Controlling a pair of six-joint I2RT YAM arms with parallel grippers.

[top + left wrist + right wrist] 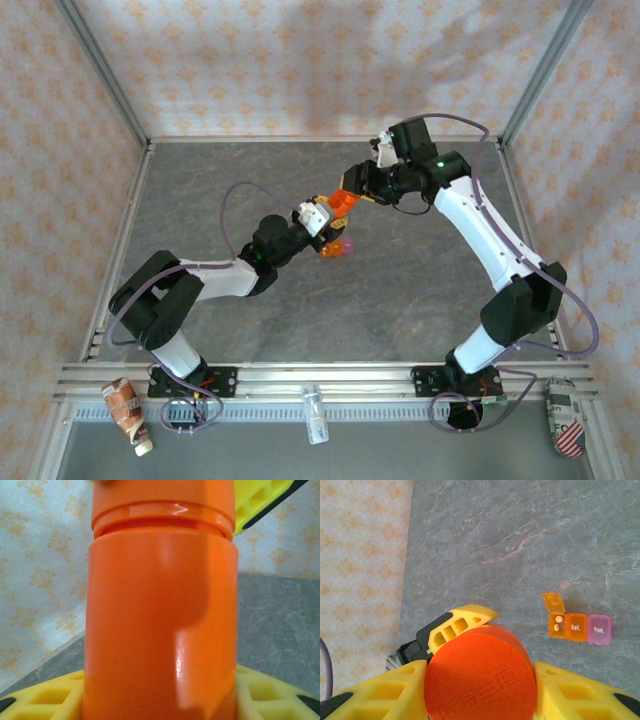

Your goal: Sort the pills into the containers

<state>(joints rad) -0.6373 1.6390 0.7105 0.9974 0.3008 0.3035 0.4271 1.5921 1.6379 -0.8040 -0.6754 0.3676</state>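
An upright orange bottle (160, 620) hangs above the mid table, and my left gripper (160, 702) is shut on its body, a yellow finger (45, 697) on each side. My right gripper (480, 692) is shut on the bottle's orange-red cap (480, 677) from above. In the top view the bottle (343, 203) sits between the left gripper (326, 214) and the right gripper (360, 190). The containers (576, 626), a small orange and pink box, lie on the table below. One orange lid (552, 602) stands open, with two pale pills (558, 622) inside.
The box (338, 247) lies just near of the two grippers on the grey table (420, 290). Patterned walls enclose the table on three sides. A metal rail (320, 378) runs along the near edge, with small bottles lying beyond it.
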